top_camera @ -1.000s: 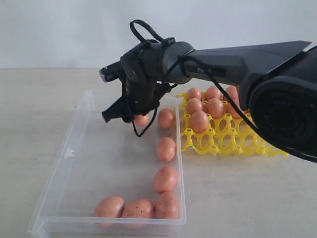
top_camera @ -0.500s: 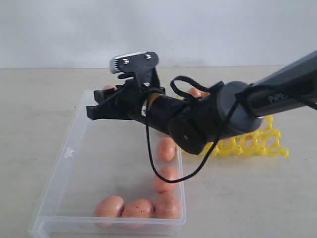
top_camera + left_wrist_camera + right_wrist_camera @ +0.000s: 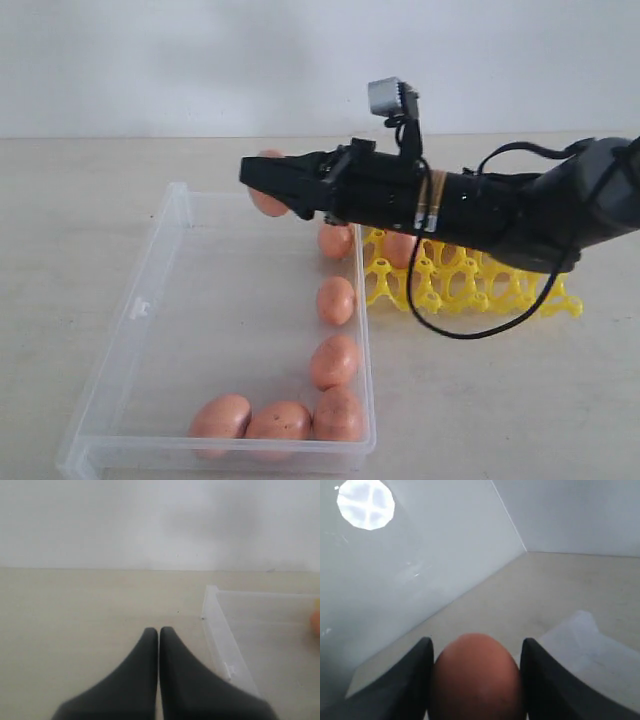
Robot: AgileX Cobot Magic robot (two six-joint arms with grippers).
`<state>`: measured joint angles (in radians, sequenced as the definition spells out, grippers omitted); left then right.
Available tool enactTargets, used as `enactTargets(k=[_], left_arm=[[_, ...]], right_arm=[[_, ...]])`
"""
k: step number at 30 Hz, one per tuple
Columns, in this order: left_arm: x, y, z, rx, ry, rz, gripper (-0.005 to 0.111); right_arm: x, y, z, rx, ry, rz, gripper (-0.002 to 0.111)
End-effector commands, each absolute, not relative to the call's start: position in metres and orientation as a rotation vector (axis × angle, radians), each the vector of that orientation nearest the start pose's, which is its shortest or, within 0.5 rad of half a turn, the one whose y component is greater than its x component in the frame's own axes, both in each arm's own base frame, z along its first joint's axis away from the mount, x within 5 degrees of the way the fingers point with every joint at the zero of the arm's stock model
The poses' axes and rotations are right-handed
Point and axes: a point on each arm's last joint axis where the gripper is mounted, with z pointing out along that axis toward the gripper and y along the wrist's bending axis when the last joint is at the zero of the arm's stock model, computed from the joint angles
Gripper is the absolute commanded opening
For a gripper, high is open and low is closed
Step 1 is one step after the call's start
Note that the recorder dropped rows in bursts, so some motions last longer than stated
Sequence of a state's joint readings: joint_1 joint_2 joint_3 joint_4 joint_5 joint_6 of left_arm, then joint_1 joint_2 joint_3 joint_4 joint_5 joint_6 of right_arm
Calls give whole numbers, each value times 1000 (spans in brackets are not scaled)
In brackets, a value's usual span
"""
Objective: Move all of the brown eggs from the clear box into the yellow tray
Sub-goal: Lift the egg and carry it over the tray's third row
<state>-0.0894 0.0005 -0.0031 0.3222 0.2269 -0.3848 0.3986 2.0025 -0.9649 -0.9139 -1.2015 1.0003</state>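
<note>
As right pincer (image 3: 476, 647) clamps it, brown egg (image 3: 266, 203) sits between fingers (image 3: 415, 680)

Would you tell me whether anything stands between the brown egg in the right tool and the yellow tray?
Only the clear plastic box's side wall lies between the oval brown egg and the yellow lattice egg tray, and the egg seems held above it.

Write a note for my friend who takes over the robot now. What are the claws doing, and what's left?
Left claw: shut, empty, beside the clear box.
Right claw: shut on one brown egg, held above the box's far end.
Done: one tray egg shows in the yellow tray; the arm hides the rest.
Left: place this egg, then the six eggs in the box.
</note>
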Motion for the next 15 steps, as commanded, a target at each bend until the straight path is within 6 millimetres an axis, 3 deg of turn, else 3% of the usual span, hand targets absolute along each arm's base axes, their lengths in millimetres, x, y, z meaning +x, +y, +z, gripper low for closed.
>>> enactTargets(k=[1,4,8,12,15], left_arm=[[56,0,198,-71,1648,-127,1],[56,0,198,-74,1651,-128,5],[56,0,197,-77,1663,-124,22],[56,0,197,-52,1662,-92,37],[56,0,198,-50,1653,-96,37]], right_arm=[[352,139,184,-479,1618,1268,0],[367,81,198,-267,1632,1231,0],[363,22,226,-210,1594,1102,0],[334,3,250,-317,1552,944,0],[306,9,246,-459,1514,789,0]])
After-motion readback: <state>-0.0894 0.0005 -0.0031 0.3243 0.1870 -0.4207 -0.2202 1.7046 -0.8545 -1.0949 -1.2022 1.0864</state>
